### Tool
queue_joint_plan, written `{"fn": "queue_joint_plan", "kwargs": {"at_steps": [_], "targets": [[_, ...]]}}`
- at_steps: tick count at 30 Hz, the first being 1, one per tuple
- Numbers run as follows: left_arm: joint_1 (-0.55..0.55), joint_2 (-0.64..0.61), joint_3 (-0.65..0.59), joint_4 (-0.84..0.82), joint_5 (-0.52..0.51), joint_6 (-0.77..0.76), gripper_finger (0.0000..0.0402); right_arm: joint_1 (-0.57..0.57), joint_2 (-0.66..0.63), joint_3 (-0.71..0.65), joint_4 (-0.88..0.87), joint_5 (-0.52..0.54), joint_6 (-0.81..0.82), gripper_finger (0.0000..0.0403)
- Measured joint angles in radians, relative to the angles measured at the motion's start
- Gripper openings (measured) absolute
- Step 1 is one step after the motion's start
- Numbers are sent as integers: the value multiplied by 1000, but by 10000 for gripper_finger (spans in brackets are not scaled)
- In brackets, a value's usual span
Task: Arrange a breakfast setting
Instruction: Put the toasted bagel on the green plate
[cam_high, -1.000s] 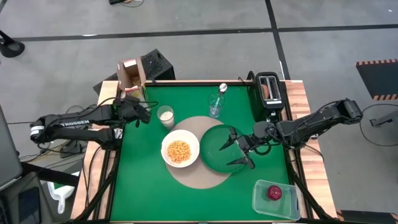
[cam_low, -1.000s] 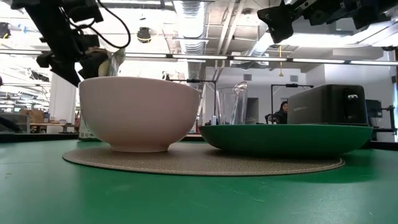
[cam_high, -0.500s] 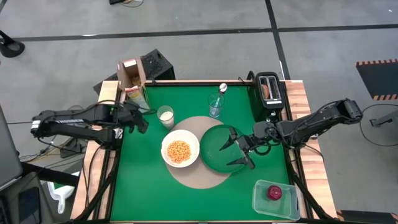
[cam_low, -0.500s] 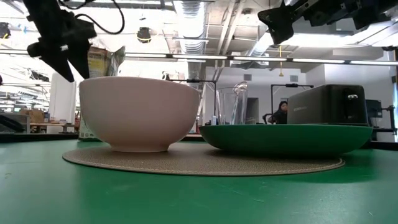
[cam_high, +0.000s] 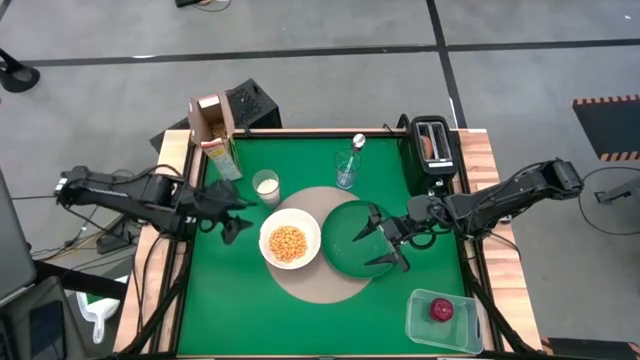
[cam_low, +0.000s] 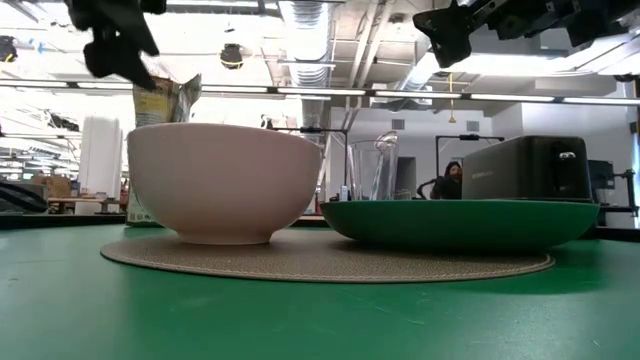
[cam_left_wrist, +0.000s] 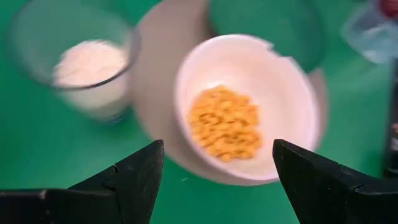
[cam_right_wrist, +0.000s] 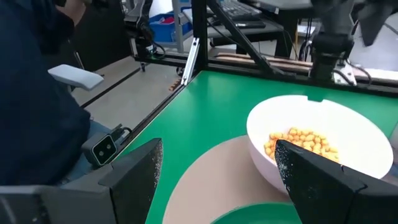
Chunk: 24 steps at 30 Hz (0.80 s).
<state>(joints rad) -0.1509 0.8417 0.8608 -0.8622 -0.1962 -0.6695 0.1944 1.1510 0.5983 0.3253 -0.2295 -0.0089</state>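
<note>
Hovering with fingers spread, left gripper (cam_high: 228, 212): just beside white round bowl (cam_high: 290, 241) of cereal on round tan mat (cam_high: 318, 285). Right gripper (cam_high: 380, 240), fingers spread, empty: above larger green plate (cam_high: 345, 245). Clear glass (cam_high: 347, 168) with metal spoon (cam_high: 358, 143): far side, nearer the right arm.

The right gripper (cam_right_wrist: 214, 180) hangs with its two fingers spread wide above the round tan mat (cam_right_wrist: 208, 171), facing the white round bowl (cam_right_wrist: 323, 152) of yellow cereal (cam_right_wrist: 301, 142), a dark-sleeved person (cam_right_wrist: 37, 93) beyond the table's edge.
</note>
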Motion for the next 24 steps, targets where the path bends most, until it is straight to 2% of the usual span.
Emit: {"fn": "queue_joint_plan", "kwargs": {"at_steps": [5,11,15,21,24], "targets": [[-80,0,0,50,-18,24,286,1,0,0,53,-2,-6,338],[-170,10,0,194,-62,104,286,1,0,0,74,-3,103,338],[-221,44,0,296,-62,182,286,-5,0,0,74,-1,163,338],[-266,115,-1,352,-53,233,286,4,-5,7,68,6,193,338],[-272,153,-1,393,-86,269,286,9,-6,26,58,6,193,338]]}}
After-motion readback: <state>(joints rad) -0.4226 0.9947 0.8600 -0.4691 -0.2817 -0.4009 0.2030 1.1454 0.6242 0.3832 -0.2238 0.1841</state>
